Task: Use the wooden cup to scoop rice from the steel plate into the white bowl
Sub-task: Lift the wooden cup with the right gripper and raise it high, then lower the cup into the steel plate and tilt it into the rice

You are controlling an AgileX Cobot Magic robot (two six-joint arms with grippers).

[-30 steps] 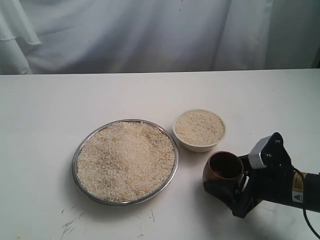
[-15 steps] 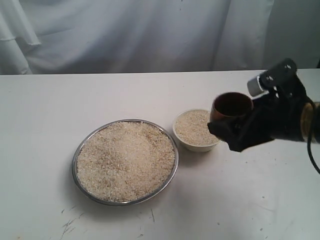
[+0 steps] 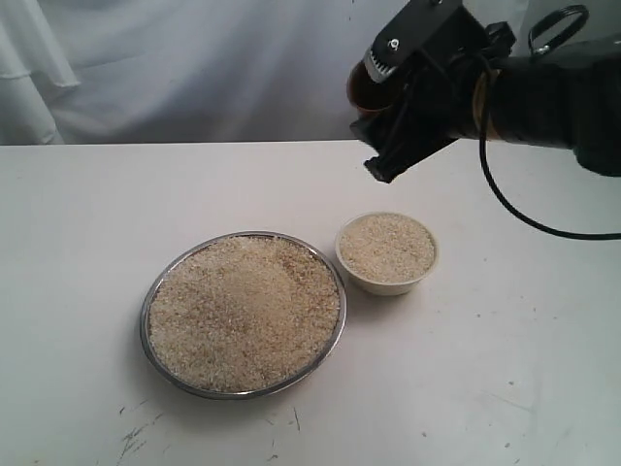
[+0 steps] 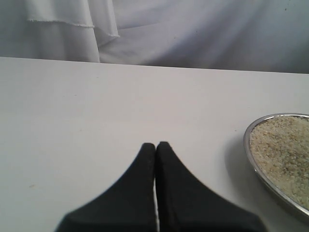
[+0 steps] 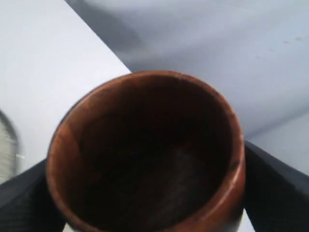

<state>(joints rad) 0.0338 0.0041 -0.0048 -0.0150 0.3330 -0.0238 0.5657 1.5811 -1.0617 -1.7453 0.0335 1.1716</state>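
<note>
This looks like a robotics lab bench. A plain, scuffed white worktop point(image 3: 87, 223) stands before a creased white cloth curtain point(image 3: 194, 68) hung as a backdrop, with a black robot arm point(image 3: 553, 97) above.

The bowl point(image 3: 386, 283) sits just right of the plate point(image 3: 145, 325), rice point(image 3: 243, 311) in both.

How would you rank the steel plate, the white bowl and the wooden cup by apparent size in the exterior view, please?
1. steel plate
2. white bowl
3. wooden cup, tentatively: the right gripper hides most of it.
</note>
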